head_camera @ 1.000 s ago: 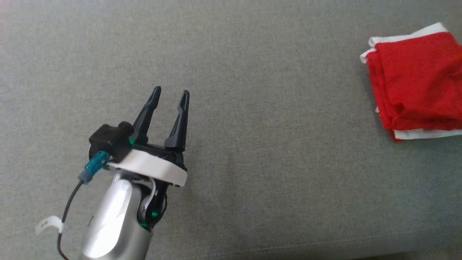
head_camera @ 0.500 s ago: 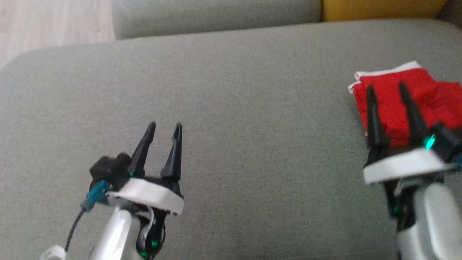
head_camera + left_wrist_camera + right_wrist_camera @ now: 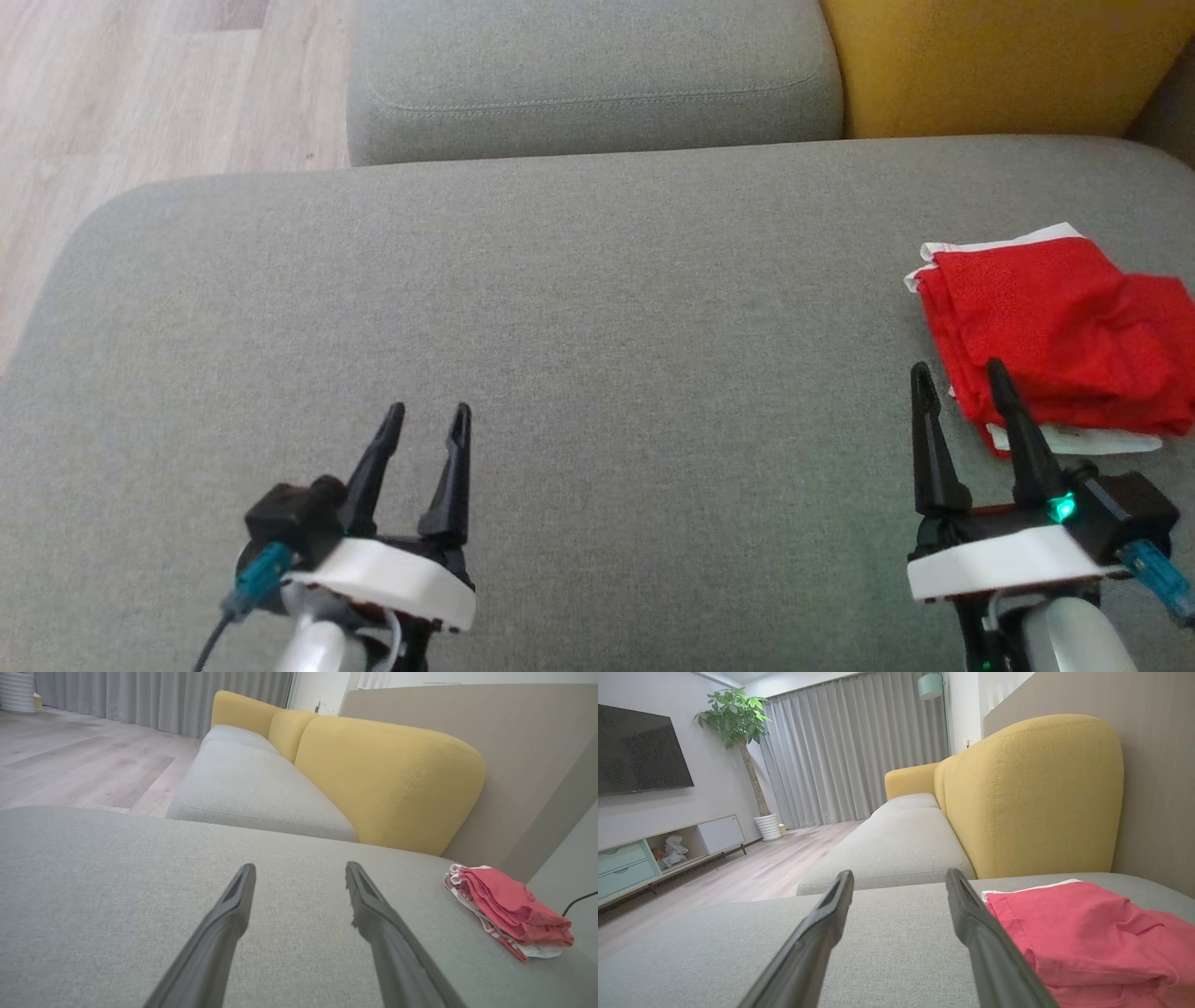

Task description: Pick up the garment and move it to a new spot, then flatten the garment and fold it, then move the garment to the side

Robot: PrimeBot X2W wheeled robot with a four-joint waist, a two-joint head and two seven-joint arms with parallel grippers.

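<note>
- Garment (image 3: 1055, 327): red w/ white trim, lying as a folded, slightly rumpled stack at the far right of the grey seat cushion (image 3: 597, 308), close to the yellow backrest (image 3: 990, 65).
- Progress (judgement): the fold looks done & the stack already sits off to the side, so the task appears at or near its end. Little seems left, except perhaps tidying the loose top layer, which bunches a bit.
- Left gripper (image 3: 429, 409): fingers spread, nothing btwn them. It is low over bare cushion at lower left, well apart from the garment.
- Right gripper (image 3: 959, 367): fingers spread too, holding nothing. It hovers at lower right, just in front of the stack's near edge.
- Garment vs. right fingers: in head view the outer finger's tip overlaps the stack's near-left corner; whether it touches cloth can't be told. In right wrist view the cloth lies beside & beyond that finger, not btwn the two; bare cushion shows in the gap.
- Garment vs. left fingers: in left wrist view it lies far to the right, beyond the tips, w/ grey cushion showing btwn them.
</note>
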